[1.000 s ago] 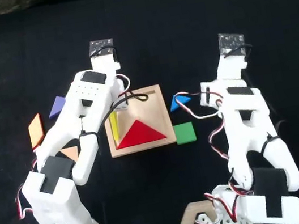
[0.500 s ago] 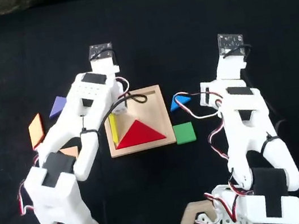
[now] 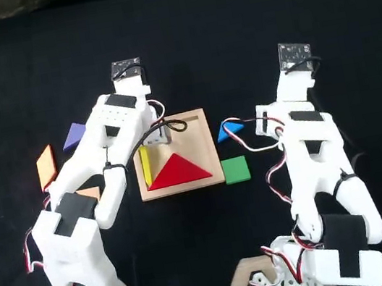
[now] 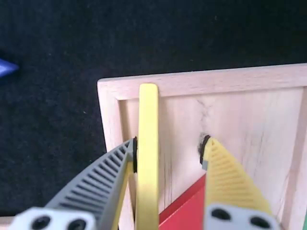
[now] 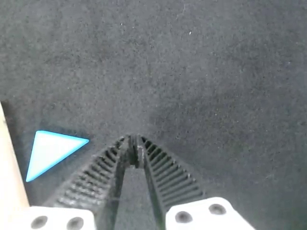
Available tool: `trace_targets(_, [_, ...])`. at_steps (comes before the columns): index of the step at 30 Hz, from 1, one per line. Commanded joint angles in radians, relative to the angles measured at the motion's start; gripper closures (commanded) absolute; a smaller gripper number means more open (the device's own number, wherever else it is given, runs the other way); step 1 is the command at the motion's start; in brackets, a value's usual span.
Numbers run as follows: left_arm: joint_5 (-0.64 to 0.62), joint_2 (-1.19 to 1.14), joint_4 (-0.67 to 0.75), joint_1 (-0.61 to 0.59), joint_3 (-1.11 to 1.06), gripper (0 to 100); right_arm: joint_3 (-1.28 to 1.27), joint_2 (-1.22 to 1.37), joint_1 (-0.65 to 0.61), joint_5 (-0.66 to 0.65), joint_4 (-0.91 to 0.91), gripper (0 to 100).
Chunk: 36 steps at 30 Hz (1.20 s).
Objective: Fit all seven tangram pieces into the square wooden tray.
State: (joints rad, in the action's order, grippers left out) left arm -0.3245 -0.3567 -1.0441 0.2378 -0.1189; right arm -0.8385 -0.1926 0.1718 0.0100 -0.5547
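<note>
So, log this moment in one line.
left gripper: open over tray | yellow piece: on edge in tray | red triangle: in tray | right gripper: shut near blue triangle

left gripper (image 4: 169, 153) fingers spread apart; right gripper (image 5: 133, 146) fingers pressed together.

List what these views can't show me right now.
Left wrist view: the near end of the yellow piece and most of the red piece, cut off by the picture edge and the left tool.
High view: the pale orange piece, mostly under the left arm; shape unclear.
High view: one corner of the tray, covered by the same arm.
</note>
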Motion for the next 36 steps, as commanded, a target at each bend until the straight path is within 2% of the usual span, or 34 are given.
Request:
trace_targets(1, [-0.008, 0.04, -0.014, -0.019, 0.038, 77, 0.021, -0.001, -0.017, -0.009, 0.015, 98.7])
trace_targets(9, [-0.008, 0.203, -0.127, -0.012, 0.012, 77, 0.021, -0.001, -0.017, -0.009, 0.015, 98.7])
trace_targets(19, [-0.014, 0.235, 0.002, 0.021, -0.113, 77, 0.021, -0.001, -0.017, -0.009, 0.014, 98.7])
trace_targets(26, [-0.015, 0.236, -0.014, 0.13, -0.073, 77, 0.021, -0.001, -0.017, -0.009, 0.014, 98.7])
trace_targets(32, [-0.014, 0.236, -0.011, 0.113, -0.041, 77, 0.021, -0.001, -0.017, -0.009, 0.014, 98.7])
trace_targets(36, [-0.006, 0.226, 0.003, 0.111, 0.054, 77, 0.021, -0.001, -0.017, -0.02, 0.014, 98.7])
